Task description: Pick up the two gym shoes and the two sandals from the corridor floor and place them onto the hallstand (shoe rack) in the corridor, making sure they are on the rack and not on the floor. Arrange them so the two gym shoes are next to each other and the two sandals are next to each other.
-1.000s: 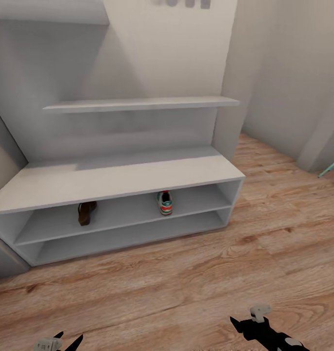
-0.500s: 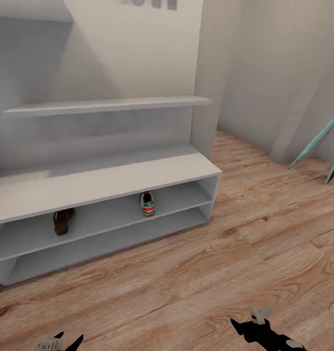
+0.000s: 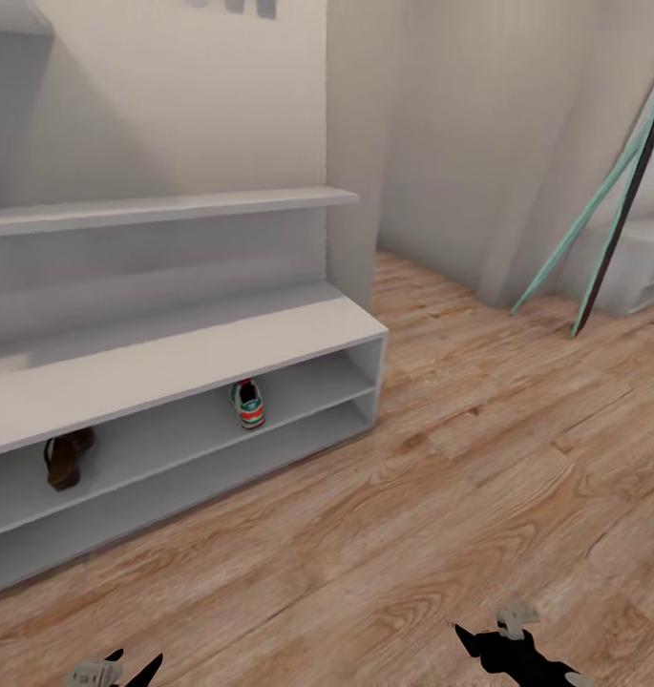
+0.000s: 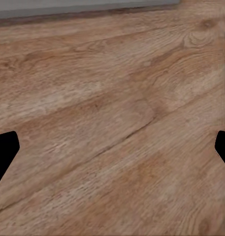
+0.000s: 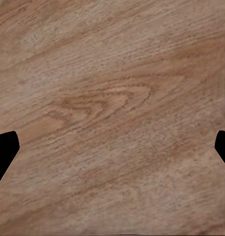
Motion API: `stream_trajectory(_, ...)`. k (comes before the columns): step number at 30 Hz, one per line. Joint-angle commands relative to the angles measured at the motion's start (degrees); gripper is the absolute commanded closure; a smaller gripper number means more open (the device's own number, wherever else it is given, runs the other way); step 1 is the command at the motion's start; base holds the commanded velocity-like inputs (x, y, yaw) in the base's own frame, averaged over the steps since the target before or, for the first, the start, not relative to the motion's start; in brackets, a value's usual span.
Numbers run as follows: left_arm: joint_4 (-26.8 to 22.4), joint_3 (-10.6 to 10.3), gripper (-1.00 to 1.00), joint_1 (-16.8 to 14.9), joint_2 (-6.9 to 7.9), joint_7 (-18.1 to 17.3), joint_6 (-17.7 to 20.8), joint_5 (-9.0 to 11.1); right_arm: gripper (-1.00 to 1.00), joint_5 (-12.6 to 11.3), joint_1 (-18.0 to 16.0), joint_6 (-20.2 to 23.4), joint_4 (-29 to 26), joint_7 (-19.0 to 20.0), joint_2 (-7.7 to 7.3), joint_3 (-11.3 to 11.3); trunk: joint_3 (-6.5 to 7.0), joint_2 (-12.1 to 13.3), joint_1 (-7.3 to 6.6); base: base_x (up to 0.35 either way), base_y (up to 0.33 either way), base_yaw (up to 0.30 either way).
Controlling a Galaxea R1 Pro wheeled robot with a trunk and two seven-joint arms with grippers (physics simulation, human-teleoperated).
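**A:** ok so compared to a second ago the whole head view has slid. The hallstand (image 3: 174,348) sits further toward the left of frame now, and a teal-framed thing (image 3: 594,205) leaning on the far wall has come into view. That's the camera turning, not the furniture moving.

**B:** yep. One gym shoe (image 3: 248,404) and one sandal (image 3: 63,460) are parked on the upper of the two low shelves, well apart from each other. No sign of their partners here.

**A:** so half done at best, I'd guess. Looks like the robot is swinging right to go hunt for the other two on the corridor floor (image 3: 479,458).

**B:** Arms? Left end effector (image 4: 112,147) and right end effector (image 5: 112,147) both have their fingers spread wide over bare planks, nothing in either.

**A:** so when the second shoe and sandal land, each needs to sit right beside its mate.
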Motion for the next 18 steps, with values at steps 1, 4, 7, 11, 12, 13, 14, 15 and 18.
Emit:
stream_trajectory(1, 0.09, 0.09, -1.0, -0.02, -0.04, -0.33, 0.02, 0.39, -1.0, -1.47, 0.05, -0.02, 0.1, 0.28, -0.03, -0.41, -0.05, -0.02, -0.01, 0.0, 0.0, -0.299)
stream_trajectory(4, 0.11, 0.13, -1.0, -0.02, -0.54, 0.09, 0.02, 0.44, -1.0, -3.19, 0.35, -0.11, 0.09, -0.85, -0.07, -0.36, -0.05, -0.02, -0.01, 0.0, 0.0, -0.3)
stream_trajectory(7, 0.14, 0.14, -1.0, -0.03, -1.83, 4.27, 0.02, 0.42, -1.0, -4.2, 0.58, -0.17, 0.09, -3.43, -0.03, -0.33, -0.05, -0.02, -0.01, 0.0, 0.0, -0.3)
stream_trajectory(11, 0.15, 0.06, -1.0, -0.02, -2.58, 8.53, -0.04, 0.39, -1.0, -4.34, 0.67, -0.18, 0.12, -4.13, 0.18, -0.27, -0.05, -0.02, -0.01, 0.0, 0.0, -0.3)
stream_trajectory(12, 0.15, 0.04, -1.0, -0.02, -2.66, 9.0, -0.05, 0.39, -1.0, -4.36, 0.68, -0.18, 0.13, -4.2, 0.21, -0.26, -0.05, -0.02, -0.01, 0.0, 0.0, -0.3)
stream_trajectory(13, 0.15, 0.03, -1.0, -0.02, -2.68, 9.17, -0.05, 0.39, -1.0, -4.36, 0.68, -0.18, 0.13, -4.22, 0.23, -0.25, -0.05, -0.02, -0.01, 0.0, 0.0, -0.3)
stream_trajectory(14, 0.15, 0.02, -1.0, -0.02, -2.7, 9.3, -0.05, 0.37, -1.0, -4.36, 0.69, -0.18, 0.13, -4.24, 0.23, -0.25, -0.05, -0.02, -0.01, 0.0, 0.0, -0.3)
stream_trajectory(15, 0.15, 0.02, -1.0, -0.02, -2.72, 9.41, -0.06, 0.36, -1.0, -4.37, 0.69, -0.18, 0.13, -4.25, 0.24, -0.25, -0.05, -0.02, -0.01, 0.0, 0.0, -0.3)
stream_trajectory(18, 0.15, 0.0, -1.0, -0.02, -2.77, 9.7, -0.06, 0.26, -1.0, -4.37, 0.7, -0.18, 0.13, -4.29, 0.26, -0.25, -0.05, -0.02, -0.01, 0.0, 0.0, -0.3)
